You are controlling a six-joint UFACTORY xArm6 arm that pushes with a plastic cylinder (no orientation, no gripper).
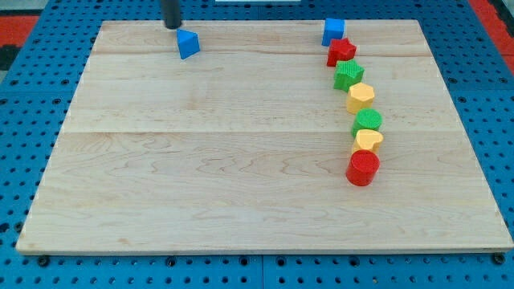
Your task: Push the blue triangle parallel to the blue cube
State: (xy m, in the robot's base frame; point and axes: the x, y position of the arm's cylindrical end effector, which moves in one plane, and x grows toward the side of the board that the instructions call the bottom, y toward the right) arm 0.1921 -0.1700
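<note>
The blue triangle lies near the top left of the wooden board. The blue cube sits near the board's top edge, right of centre, slightly higher in the view than the triangle. My tip is just above and left of the blue triangle, close to it; I cannot tell if it touches. The rod comes down from the view's top edge.
A curved line of blocks runs down from the blue cube: a red star, a green star, a yellow hexagon, a green cylinder, a yellow heart, a red cylinder. Blue pegboard surrounds the board.
</note>
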